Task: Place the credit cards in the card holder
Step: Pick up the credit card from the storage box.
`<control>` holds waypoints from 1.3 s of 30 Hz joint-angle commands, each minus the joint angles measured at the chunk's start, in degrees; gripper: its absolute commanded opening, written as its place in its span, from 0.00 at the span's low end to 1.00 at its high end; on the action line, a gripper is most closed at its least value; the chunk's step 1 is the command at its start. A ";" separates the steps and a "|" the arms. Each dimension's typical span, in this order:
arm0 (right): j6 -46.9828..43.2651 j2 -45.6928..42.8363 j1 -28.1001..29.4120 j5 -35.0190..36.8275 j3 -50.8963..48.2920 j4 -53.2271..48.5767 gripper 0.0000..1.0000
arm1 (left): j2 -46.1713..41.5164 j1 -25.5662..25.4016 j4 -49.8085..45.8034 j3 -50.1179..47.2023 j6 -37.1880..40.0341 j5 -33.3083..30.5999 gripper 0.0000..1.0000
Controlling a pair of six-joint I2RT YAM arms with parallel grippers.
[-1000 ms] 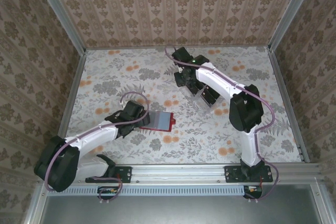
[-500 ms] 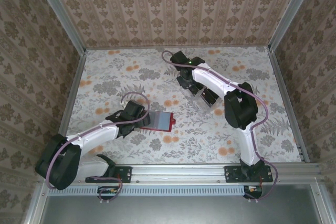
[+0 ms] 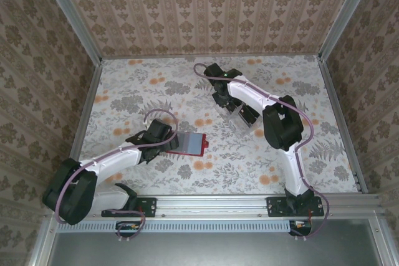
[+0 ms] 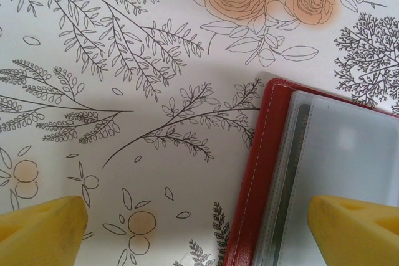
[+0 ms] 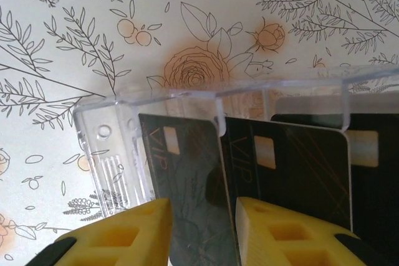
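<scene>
**Card pick under way.** The right claw (image 5: 201, 219) sits low over the tray (image 5: 112, 147), its yellow fingers (image 5: 124, 235) on either side of the end card (image 5: 184, 172). The gap is narrow, but we cannot tell whether the pads press the card or merely flank it.

The other cards (image 5: 293, 166) stand beside it in their slots. They are black, glossy and thin, with gold lettering and pale chips. The tray is clear, hard plastic with upright dividers.

Well apart, toward the near edge, the holder (image 4: 259, 172) lies open and flat on the bench (image 4: 124, 60). It has red stitched, leather-like skin outside and cloudy, soft sleeves (image 4: 349, 147) within. The left claw (image 4: 196, 213) hangs over its edge, spread wide and grasping nothing. One finger is above the sleeves, the other above the floral bench cover.

Next, we judge, comes a firm pinch on the card's slick faces. Then a straight lift clear of the dividers and a carry to the holder. There the left claw may need to pin the limp sleeve while the thin edge slides in.
</scene>
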 commanded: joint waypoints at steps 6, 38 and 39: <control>-0.32 -1.08 -0.49 -1.61 -1.63 -1.08 0.26 | 1.22 0.28 1.17 1.53 0.98 0.49 1.00; 0.83 -4.11 -1.27 -6.65 -2.40 -1.51 0.17 | 2.19 0.28 2.04 1.33 1.07 1.30 1.00; 0.83 -4.02 -1.30 -6.69 -2.56 -1.48 0.16 | 2.11 0.28 2.01 1.35 1.05 1.30 1.00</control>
